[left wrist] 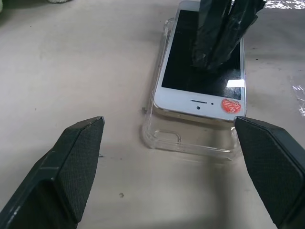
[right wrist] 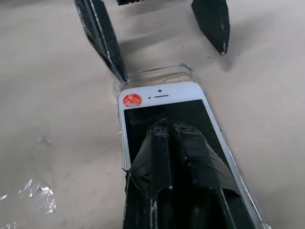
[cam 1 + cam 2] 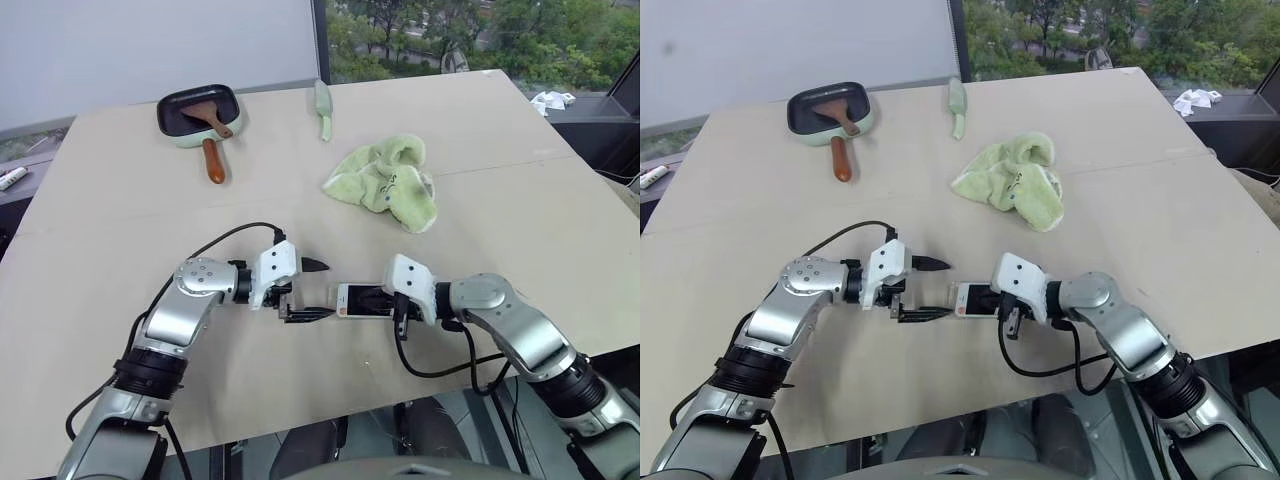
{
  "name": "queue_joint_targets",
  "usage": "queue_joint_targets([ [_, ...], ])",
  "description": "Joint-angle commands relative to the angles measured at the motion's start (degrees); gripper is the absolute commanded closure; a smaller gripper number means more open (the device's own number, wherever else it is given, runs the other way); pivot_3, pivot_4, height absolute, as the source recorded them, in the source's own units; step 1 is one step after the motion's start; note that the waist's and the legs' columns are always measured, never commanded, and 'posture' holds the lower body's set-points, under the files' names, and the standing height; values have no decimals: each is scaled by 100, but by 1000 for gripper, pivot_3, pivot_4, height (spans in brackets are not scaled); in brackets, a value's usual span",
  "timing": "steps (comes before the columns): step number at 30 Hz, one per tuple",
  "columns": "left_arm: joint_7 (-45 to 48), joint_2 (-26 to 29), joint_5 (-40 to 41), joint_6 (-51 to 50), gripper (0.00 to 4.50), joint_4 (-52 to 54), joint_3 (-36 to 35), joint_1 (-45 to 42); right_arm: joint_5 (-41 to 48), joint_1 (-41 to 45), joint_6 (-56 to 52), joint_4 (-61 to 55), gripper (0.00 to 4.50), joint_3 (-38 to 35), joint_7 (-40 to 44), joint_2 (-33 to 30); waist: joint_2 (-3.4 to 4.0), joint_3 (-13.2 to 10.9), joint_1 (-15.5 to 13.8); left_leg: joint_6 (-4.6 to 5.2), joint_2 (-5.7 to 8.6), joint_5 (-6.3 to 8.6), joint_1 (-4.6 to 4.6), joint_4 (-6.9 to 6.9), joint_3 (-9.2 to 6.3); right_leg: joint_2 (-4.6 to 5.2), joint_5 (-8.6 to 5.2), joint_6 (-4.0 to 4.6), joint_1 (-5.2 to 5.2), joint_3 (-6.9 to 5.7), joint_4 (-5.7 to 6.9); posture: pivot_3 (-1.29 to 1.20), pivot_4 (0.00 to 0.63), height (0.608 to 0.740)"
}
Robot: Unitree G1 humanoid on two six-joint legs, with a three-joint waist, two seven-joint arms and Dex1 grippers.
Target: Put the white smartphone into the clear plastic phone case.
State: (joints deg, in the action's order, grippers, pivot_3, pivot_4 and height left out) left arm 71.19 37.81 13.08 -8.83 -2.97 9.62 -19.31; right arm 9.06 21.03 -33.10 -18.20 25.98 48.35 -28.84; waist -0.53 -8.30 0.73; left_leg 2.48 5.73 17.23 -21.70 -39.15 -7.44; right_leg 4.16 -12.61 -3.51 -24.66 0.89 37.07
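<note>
The table (image 3: 120,190) spreads wide and pale before me, and I take the green cloth (image 3: 385,180) on it as my mark. Far to the cloth's left sits a pan (image 3: 197,113) with a wooden spatula in it. Well on my side of the cloth lies the clear plastic phone case (image 1: 190,138) flat on the table, with the white smartphone (image 1: 202,71) resting on it, screen up, its end with the red sticker (image 1: 231,105) short of the case's end, so a strip of bare case shows there. My right pincer (image 2: 164,131) is pressed shut, its tips down on the phone's black screen. My left pincer (image 1: 174,164) stands wide open, holding nothing, one finger just beside the case's free end.
</note>
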Motion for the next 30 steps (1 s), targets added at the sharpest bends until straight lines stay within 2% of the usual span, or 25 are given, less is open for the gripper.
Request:
queue_joint_targets([
  [1,22,-13,-10,129,0,22,25,-32,-182,-26,-252,130,4364,124,-114,-1,0,0,-1,0,0,0,0,0,0,0,0,0,0,0,0,0,150,740],
  [15,-102,-374,-131,274,0,-215,238,-251,-277,237,-824,201,4364,402,-92,27,1,11,5,0,0,0,5,0,0,0,0,0,1,1,2,0,150,740],
  [22,-259,-389,-524,518,0,-626,358,-399,-409,425,-1042,235,4364,631,-54,-35,8,27,-1,0,1,0,6,-2,1,1,0,0,2,0,3,0,150,740],
  [30,-217,-407,-562,394,0,-529,435,-341,-460,425,-1092,217,4364,718,-32,-101,23,77,-1,0,1,0,11,-1,1,1,0,0,7,1,3,0,150,740],
])
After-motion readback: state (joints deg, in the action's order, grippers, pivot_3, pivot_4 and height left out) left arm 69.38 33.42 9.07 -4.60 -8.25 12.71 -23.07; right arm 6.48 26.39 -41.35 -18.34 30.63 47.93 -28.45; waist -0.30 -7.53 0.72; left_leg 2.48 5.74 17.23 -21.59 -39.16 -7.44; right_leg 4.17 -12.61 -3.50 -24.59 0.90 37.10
